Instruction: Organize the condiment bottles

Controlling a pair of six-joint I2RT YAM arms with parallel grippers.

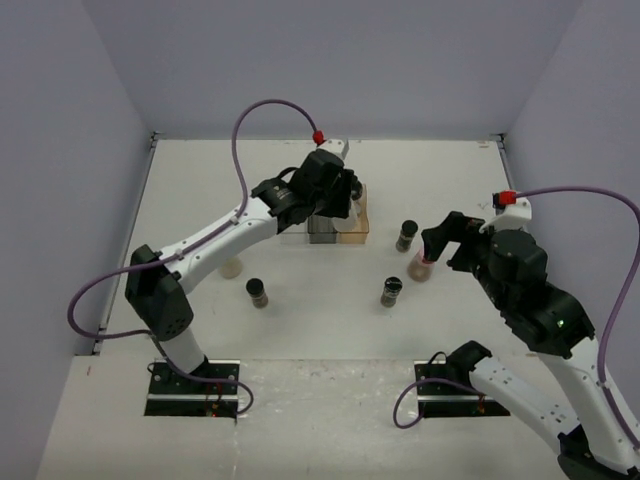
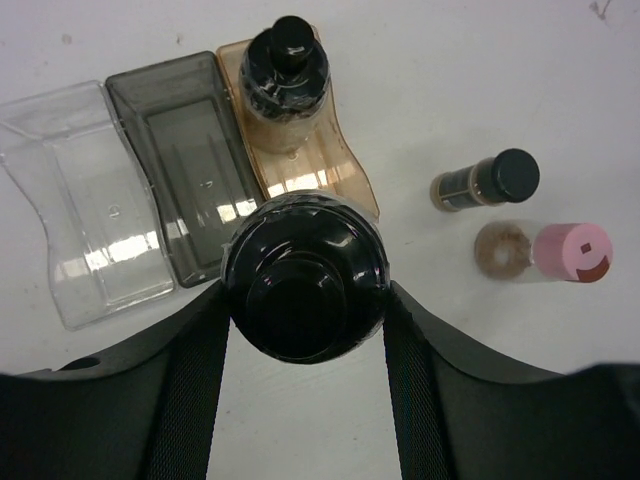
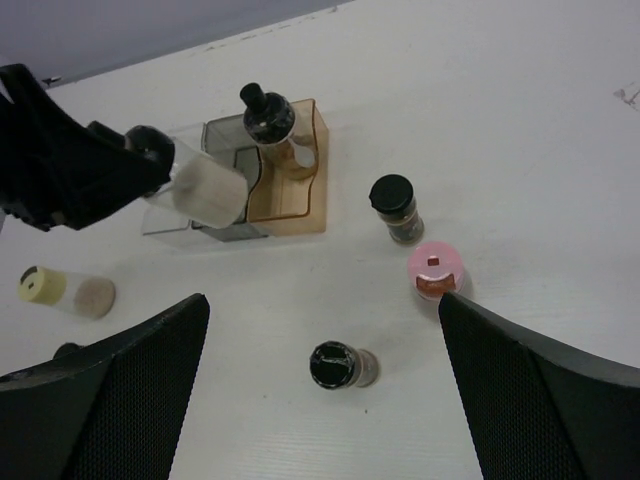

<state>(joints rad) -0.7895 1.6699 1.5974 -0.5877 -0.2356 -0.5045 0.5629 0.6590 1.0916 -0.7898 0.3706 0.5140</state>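
Left wrist view has the left claw clamped on either side of a black-capped bottle. Its cap faces the camera, and it hangs over the near end of the three-part tray, roughly where the grey slot meets the tan one. The right wrist view shows pale stuff inside that bottle, and it's tilted. These shots don't settle whether its base is touching the tray yet. The tan slot already has one standing bottle at its far end, and nothing shows in the grey and clear slots. So the step in hand looks like getting bottle number two into the tray, pretty early in the job. Out loose on the worktop are the pink-capped bottle, a black-capped one just beyond it, a nearer black-capped one, another by the left arm and the yellow-green-capped bottle standing upright. The right claw is spread wide with nothing in it, one finger just beside the pink cap. Next up, the left arm probably has to stand its bottle upright, lower it until it sits flat in a slot without bumping the standing one, then let go. The right claw would need to centre over the pink-capped bottle before closing.
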